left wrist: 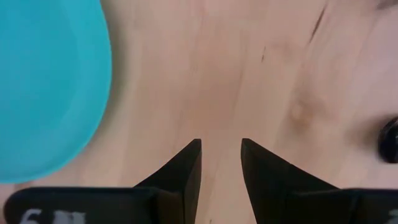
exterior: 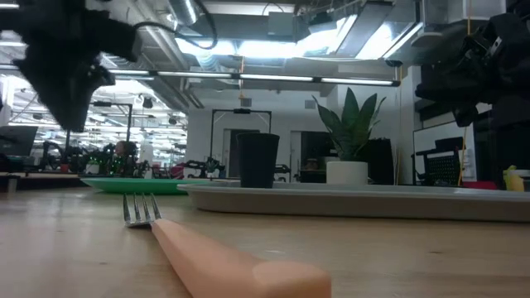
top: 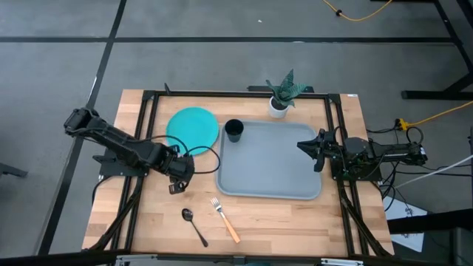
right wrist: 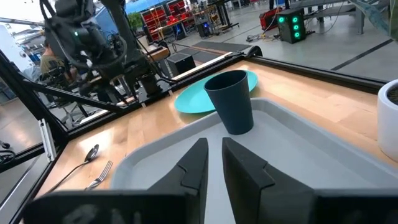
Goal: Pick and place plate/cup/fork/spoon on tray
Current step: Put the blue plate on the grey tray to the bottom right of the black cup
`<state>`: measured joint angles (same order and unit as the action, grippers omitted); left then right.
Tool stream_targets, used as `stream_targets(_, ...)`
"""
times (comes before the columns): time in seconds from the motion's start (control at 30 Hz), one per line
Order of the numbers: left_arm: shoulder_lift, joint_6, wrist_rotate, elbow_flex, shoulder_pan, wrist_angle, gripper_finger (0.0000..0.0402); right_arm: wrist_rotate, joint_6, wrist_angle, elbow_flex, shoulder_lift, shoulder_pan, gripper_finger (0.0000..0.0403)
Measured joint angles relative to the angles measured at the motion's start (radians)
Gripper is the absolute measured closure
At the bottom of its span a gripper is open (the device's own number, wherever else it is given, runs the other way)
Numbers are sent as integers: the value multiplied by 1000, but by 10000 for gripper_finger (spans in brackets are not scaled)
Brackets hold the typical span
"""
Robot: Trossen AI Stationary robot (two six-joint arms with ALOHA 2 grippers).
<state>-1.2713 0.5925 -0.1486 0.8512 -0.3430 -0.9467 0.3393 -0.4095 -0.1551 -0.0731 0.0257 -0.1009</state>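
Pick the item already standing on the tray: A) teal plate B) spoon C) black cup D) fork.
C: the black cup stands inside the tray at its far left corner, while the other three lie on the bare wooden table.

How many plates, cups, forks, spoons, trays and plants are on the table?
Plates: 1, the teal plate
Cups: 1, the black cup, standing on the tray
Forks: 1, the fork
Spoons: 1, the spoon
Trays: 1, the tray
Plants: 1, the potted plant
Total: 6
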Motion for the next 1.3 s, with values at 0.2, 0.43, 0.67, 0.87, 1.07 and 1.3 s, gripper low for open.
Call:
stream_targets(0.2,0,-22,-188,-107,-24,18,296,0,0,0,0,0,0,350)
stream_targets(0.43,0,-58,-313,-196,-31,43,296,0,0,0,0,0,0,350)
stream_targets(0.67,0,-164,-418,-237,-30,142,296,0,3,0,0,0,0,350)
stream_targets(0.87,0,-240,-439,-269,-31,219,296,0,3,0,0,0,0,350)
stream_targets(1.07,0,-271,-497,-300,-30,250,296,0,3,0,0,0,0,350)
stream_targets(1.3,0,-296,-507,-327,-28,304,296,0,3,0,0,0,0,350)
